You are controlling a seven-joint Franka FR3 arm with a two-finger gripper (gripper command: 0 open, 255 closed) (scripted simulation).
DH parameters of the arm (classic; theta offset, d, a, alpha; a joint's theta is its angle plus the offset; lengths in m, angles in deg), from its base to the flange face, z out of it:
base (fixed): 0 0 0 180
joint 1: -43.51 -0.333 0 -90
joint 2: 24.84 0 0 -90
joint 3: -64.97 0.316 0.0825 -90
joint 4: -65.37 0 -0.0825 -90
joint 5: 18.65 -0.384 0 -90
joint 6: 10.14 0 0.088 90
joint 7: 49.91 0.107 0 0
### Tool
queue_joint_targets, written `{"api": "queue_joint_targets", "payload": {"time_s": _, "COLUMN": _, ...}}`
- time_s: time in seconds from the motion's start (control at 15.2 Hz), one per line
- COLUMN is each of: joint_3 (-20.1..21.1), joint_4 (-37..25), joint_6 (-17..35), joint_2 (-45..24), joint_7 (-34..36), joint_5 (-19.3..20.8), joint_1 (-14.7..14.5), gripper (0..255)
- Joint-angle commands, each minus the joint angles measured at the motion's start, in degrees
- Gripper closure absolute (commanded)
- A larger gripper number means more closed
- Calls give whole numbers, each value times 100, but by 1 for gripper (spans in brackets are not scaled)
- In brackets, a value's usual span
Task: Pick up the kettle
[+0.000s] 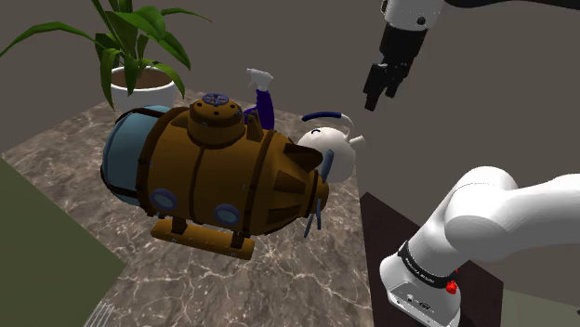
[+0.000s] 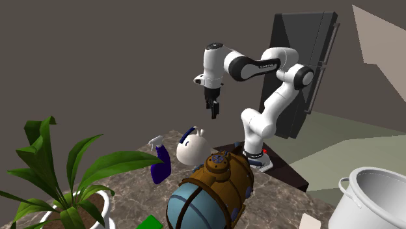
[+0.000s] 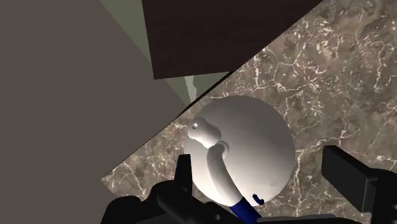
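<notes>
Well above the marble worktop (image 1: 279, 288), black fingers (image 3: 347, 178) over the round white kettle (image 1: 333, 149), standing apart and holding nothing, brown submarine model (image 1: 223, 172) beside it

You see the pincer (image 2: 213, 109) hanging above the white kettle (image 2: 190, 151), well apart from it. The kettle sits on the marble bench (image 2: 133, 194), its blue handle on top. A blue spray bottle (image 2: 159, 168) stands just beside it on the second exterior view's left, and a brown submarine model (image 2: 224, 177) lies nearer to you. A leafy potted plant (image 2: 58, 175) stands at lower left, and a white pot (image 2: 371, 195) at lower right.
</notes>
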State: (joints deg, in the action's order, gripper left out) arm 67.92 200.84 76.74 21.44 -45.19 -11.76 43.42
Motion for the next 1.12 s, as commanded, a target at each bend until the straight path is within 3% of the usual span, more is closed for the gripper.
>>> {"api": "queue_joint_targets", "payload": {"time_s": 0.0, "joint_3": 0, "joint_4": 0, "joint_6": 0, "joint_2": 0, "joint_7": 0, "joint_5": 0, "joint_1": 0, "gripper": 0}}
{"api": "queue_joint_targets", "payload": {"time_s": 0.53, "joint_3": -1307, "joint_4": 9, "joint_6": 649, "joint_2": -1507, "joint_7": -3336, "joint_5": 508, "joint_1": -696, "gripper": 0}}
{"api": "queue_joint_targets", "payload": {"time_s": 1.06, "joint_3": -1405, "joint_4": 517, "joint_6": 1275, "joint_2": -1663, "joint_7": -3400, "joint_5": 567, "joint_1": -705, "gripper": 0}}
